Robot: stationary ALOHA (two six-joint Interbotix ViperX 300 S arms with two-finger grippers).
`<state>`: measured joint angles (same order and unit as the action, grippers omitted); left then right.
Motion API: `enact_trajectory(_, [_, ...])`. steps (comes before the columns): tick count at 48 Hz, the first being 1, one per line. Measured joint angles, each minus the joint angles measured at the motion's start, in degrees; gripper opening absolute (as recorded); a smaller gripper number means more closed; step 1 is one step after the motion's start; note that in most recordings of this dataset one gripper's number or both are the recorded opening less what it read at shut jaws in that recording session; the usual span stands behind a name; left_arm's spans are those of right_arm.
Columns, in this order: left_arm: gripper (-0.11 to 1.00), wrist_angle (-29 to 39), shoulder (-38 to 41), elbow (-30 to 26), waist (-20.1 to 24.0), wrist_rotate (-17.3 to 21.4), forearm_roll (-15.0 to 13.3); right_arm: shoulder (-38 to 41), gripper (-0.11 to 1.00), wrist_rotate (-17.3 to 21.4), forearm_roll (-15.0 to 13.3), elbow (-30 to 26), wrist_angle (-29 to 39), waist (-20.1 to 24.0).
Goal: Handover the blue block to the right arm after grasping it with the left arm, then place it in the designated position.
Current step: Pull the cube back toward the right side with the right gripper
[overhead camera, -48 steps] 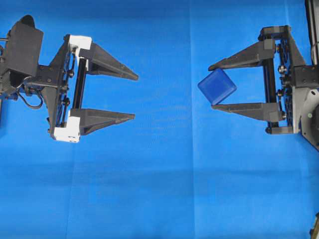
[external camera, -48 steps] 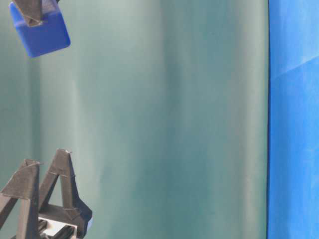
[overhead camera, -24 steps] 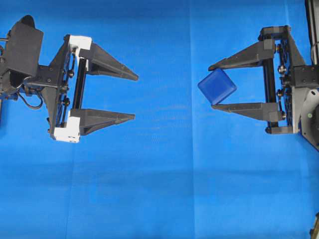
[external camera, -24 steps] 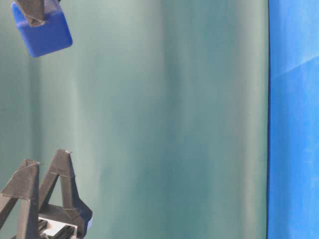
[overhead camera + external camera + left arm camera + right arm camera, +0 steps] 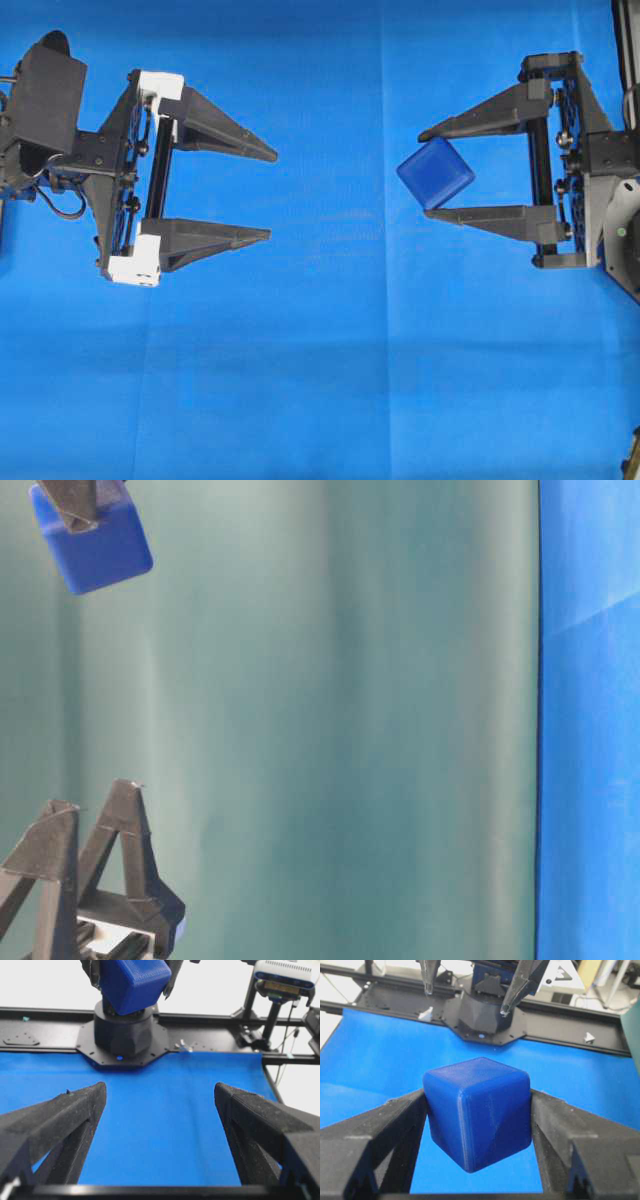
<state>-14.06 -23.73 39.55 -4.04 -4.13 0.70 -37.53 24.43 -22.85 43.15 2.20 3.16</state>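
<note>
The blue block [image 5: 435,173] hangs above the blue cloth, tilted on a corner, pinched between the fingertips of my all-black right gripper [image 5: 424,175], which is shut on it. In the right wrist view the block [image 5: 477,1112] fills the gap between both fingers. My left gripper [image 5: 273,195], with white brackets, is wide open and holds nothing, well to the left of the block and facing it. The left wrist view shows the block [image 5: 135,982] high ahead, beyond the open left gripper [image 5: 159,1087]. At table level the block [image 5: 92,548] is at top left.
A bright blue cloth [image 5: 330,380] covers the table. The opposite arm's black base [image 5: 125,1035] and a frame rail [image 5: 215,1015] stand at the cloth's far edge. A camera on a stand [image 5: 282,980] is at the right. A green backdrop [image 5: 330,720] fills the table-level view.
The block in the right gripper has drifted very slightly, seen as a small shift at table level. The left gripper has stayed open and still.
</note>
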Motion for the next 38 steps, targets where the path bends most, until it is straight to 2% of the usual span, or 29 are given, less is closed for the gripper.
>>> enact_trajectory(22, [0.93, 0.0, 0.0, 0.0, 0.0, 0.09, 0.0, 0.0, 0.47, 0.97, 0.35, 0.0, 2.02, 0.09])
enact_trajectory(38, [0.93, 0.0, 0.0, 0.0, 0.0, 0.09, 0.0, -0.26, 0.47, 4.83, 0.44, 0.0, 16.44, 2.46])
